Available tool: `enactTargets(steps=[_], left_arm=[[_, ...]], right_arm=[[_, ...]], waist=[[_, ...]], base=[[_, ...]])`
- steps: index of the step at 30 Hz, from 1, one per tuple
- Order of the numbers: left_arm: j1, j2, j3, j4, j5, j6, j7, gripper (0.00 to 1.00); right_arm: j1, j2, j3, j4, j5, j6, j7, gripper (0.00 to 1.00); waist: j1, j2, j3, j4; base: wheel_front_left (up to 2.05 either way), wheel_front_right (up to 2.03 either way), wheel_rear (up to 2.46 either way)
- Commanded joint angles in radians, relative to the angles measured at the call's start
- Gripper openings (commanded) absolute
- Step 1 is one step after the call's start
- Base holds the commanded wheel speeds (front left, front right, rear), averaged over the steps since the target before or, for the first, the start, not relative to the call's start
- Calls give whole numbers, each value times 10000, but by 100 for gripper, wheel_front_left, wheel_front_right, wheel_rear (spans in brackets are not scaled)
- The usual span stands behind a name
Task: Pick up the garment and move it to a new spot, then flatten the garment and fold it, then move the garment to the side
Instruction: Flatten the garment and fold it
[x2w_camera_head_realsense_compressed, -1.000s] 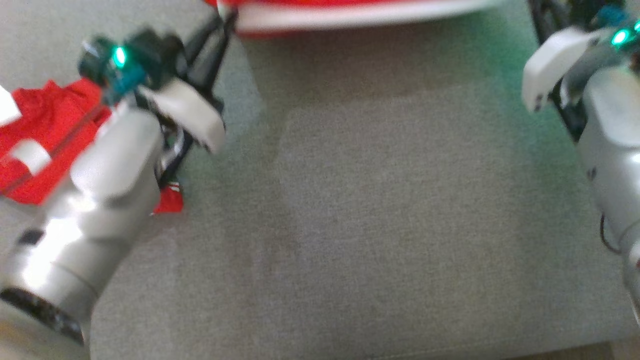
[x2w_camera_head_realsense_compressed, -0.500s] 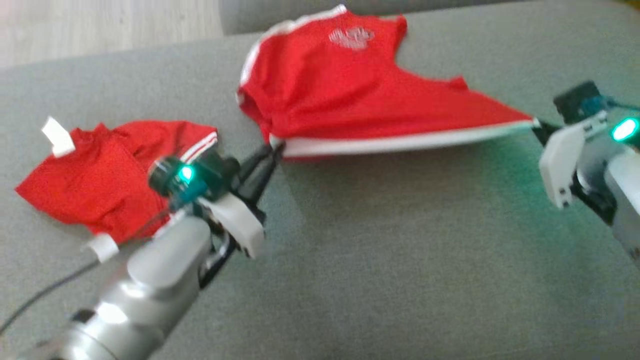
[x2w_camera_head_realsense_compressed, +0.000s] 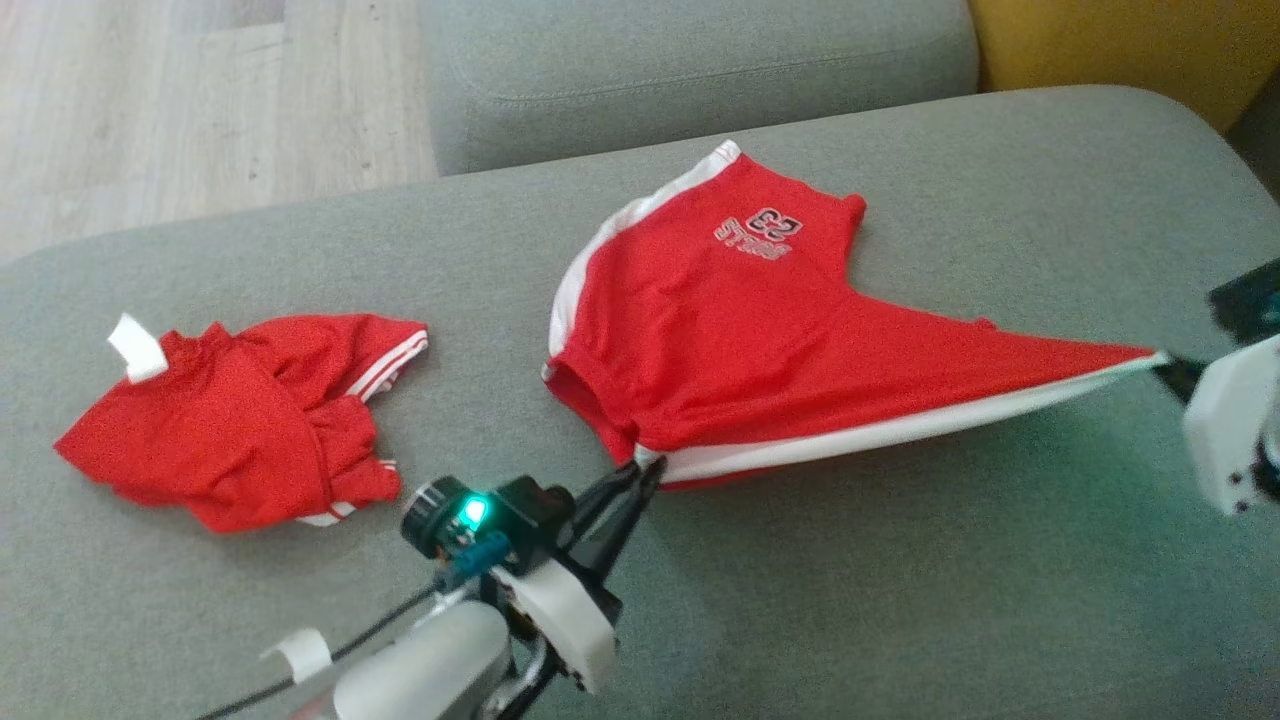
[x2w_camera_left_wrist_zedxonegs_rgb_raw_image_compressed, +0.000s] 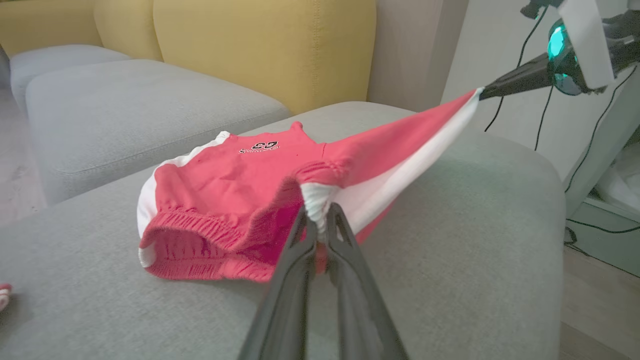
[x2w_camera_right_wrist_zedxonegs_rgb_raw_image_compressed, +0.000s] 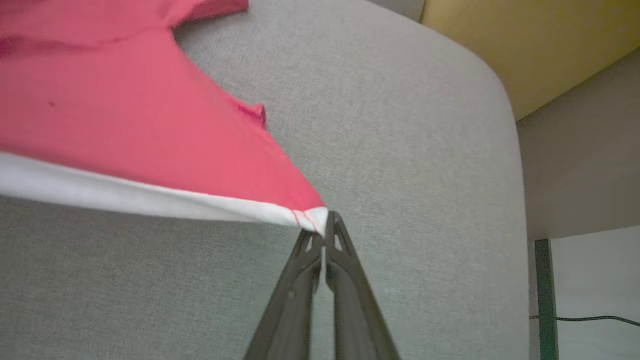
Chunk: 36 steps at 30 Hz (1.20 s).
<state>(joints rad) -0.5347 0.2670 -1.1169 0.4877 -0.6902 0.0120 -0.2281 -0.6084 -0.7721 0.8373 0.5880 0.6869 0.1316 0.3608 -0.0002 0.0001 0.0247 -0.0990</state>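
garment: red shorts (x2w_camera_head_realsense_compressed: 760, 330), white side stripes, number print on one leg. I see them mid-seat on the grey sofa cushion (x2w_camera_head_realsense_compressed: 900, 600), toward its far edge.
left gripper (x2w_camera_head_realsense_compressed: 642, 475): clamped on the elastic waistband, right where the white stripe meets it. My left wrist view shows the fabric bunched between the fingertips (x2w_camera_left_wrist_zedxonegs_rgb_raw_image_compressed: 298, 240).
right gripper (x2w_camera_head_realsense_compressed: 1165, 368): pinched tight on the white hem corner of one leg, at the right edge of my head view. In the right wrist view I see only the very tip of that corner in the jaws.
span: the white-striped edge runs taut in a straight line between the two grippers, lifted off the cushion.
rest of shorts: the far leg and the open waistband lie on the cushion, slightly rumpled.
second garment (x2w_camera_head_realsense_compressed: 240, 420): red with white trim and a white tag, crumpled on the same cushion to my left. It is well apart from the shorts, no gripper on it.
surroundings: another grey cushion (x2w_camera_head_realsense_compressed: 700, 70) behind, yellow backrest (x2w_camera_head_realsense_compressed: 1120, 50) far right, wood floor (x2w_camera_head_realsense_compressed: 200, 100) far left.
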Motion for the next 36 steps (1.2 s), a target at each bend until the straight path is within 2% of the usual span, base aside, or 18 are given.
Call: enactTargets(steps=[1,3,7,13,18,23,30,36], left_arm=[[-221,162,292,-560,-104,280,84,0],[-136,178,327,-871,-137,473,140,0],[-184,256,405,-1221,-134,681,219,0],[-746,374,701,-1565,-102,917,356,0],[-1417,337,912,-1610,-61,960,512,0],[-2207,223,884,-1448,168,895,784,0],[-3225,-123,897,-1132,316,681,970,0],[-3666,-452,849,-853,399,548,855,0]], right_arm=[[70,-735,-711,-576,-34,-9,-141,0],[200,-829,-1306,-979,-311,-9,-211,0],[369,-621,-2282,-1470,-841,-9,-203,0],[469,257,-4056,-2202,-2228,-9,-32,0],[88,978,-4932,-2448,-3235,-9,-27,0],[-814,1429,-5148,-2158,-3928,-9,-153,0],[-2629,1851,-4942,-999,-4763,-9,-613,0],[-3719,2061,-4498,160,-4968,-9,-954,0]], waist=[[2,-1,61,-26],[2,-1,206,-11],[2,-1,455,77],[2,-1,1062,477],[2,-1,1693,969],[2,-1,2437,1507],[2,-1,3568,2229],[2,-1,4153,2600]], base=[[0,0,0],[0,0,0],[0,0,0],[0,0,0],[0,0,0],[0,0,0],[0,0,0],[0,0,0]])
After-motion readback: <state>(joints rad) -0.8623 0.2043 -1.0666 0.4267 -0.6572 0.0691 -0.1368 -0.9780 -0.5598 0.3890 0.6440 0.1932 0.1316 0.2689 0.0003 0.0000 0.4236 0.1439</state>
